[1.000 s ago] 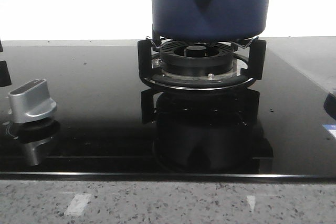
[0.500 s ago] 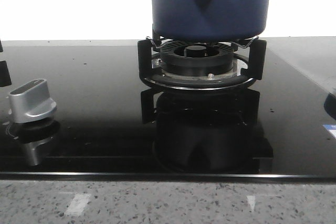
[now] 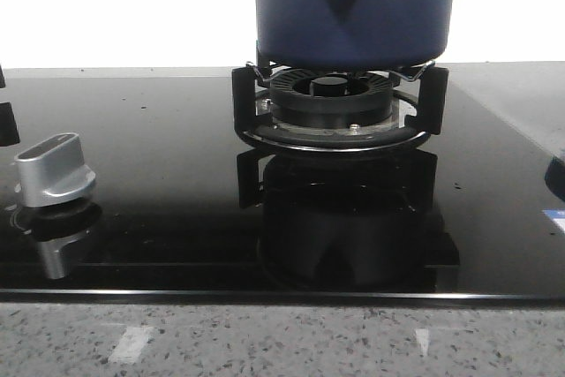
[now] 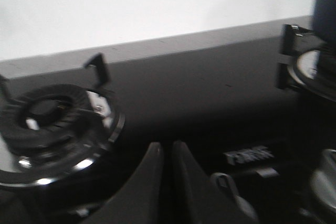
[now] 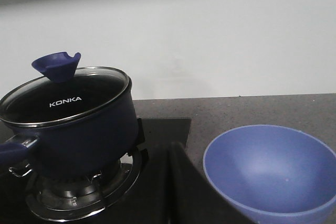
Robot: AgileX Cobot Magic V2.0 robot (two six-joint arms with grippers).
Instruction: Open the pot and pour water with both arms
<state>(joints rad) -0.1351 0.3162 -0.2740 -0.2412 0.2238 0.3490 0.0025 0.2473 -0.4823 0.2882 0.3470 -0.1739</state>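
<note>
A: Start nearest. What are the fingers doing?

B: In the left wrist view the left gripper (image 4: 167,182) has its two dark fingers pressed almost together, nothing between them. It hangs over the black glass hob (image 3: 159,147), beside a second burner (image 4: 52,124) with no pot on it, well apart from the pot. The picture is blurred, so I judge the arm may be in motion, no more.

A: And the right?

B: The right gripper (image 5: 176,187) shows as one dark wedge low in its own view. I cannot tell whether the fingers are together or parted. Nothing is held that I can see.

A: Where is the pot?

B: The pot (image 3: 353,6) sits on the burner (image 3: 331,99), resting on the trivet prongs. A silver knob (image 3: 53,169) stands on the hob well to the left of the pot. The blue bowl (image 5: 268,169) sits on the grey counter just right of the pot, and looks empty.

A: And the lid?

B: The lid (image 5: 65,95), glass with a blue knob, is on the pot, seated in the rim.

A: So how far along?

B: My judgement: barely begun. Lid not lifted, pot not grasped, nothing poured. Both steps remain.
</note>
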